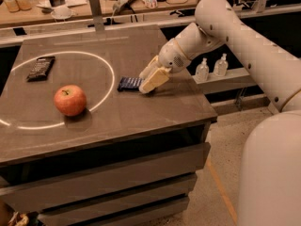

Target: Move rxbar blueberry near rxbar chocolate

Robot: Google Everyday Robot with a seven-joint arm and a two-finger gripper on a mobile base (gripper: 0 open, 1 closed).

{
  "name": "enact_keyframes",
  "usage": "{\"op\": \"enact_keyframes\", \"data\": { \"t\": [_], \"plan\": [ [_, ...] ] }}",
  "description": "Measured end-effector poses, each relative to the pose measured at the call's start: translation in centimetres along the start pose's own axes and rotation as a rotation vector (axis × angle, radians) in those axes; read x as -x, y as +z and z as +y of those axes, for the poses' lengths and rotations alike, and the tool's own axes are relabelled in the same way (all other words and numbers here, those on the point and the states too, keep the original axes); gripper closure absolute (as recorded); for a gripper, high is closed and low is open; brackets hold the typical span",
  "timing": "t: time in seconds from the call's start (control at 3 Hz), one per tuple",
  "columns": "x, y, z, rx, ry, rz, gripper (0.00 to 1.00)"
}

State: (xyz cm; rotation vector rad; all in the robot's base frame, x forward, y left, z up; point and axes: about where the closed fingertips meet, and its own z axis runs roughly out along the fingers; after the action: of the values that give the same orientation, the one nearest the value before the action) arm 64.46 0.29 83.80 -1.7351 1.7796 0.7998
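Observation:
The rxbar blueberry (128,83), a dark blue bar, lies flat near the middle of the dark table (155,112), just outside a white ring. My gripper (147,76) is low over the bar's right end, with its pale fingers (154,80) apart, one nearer and one farther. The near finger hides that end of the bar. I cannot tell whether the fingers touch the bar. The rxbar chocolate (40,68), a black-brown bar, lies at the far left inside the ring.
A red apple (70,100) stands inside the white ring (109,68), between the two bars and nearer the front. The table's right edge is close behind the gripper. Two small bottles (211,68) stand on a lower shelf at the right. A cluttered bench runs along the back.

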Motion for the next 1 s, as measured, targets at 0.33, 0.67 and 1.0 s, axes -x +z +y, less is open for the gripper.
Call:
{"op": "enact_keyframes", "data": {
  "t": [0.33, 0.67, 1.0],
  "plan": [
    [0.0, 0.3, 0.0, 0.005, 0.002, 0.0, 0.82],
    [1.5, 0.1, -0.4, -0.048, -0.021, -0.049, 1.0],
    [7.0, 0.2, -2.8, -0.152, -0.109, -0.171, 1.0]
  ]
}}
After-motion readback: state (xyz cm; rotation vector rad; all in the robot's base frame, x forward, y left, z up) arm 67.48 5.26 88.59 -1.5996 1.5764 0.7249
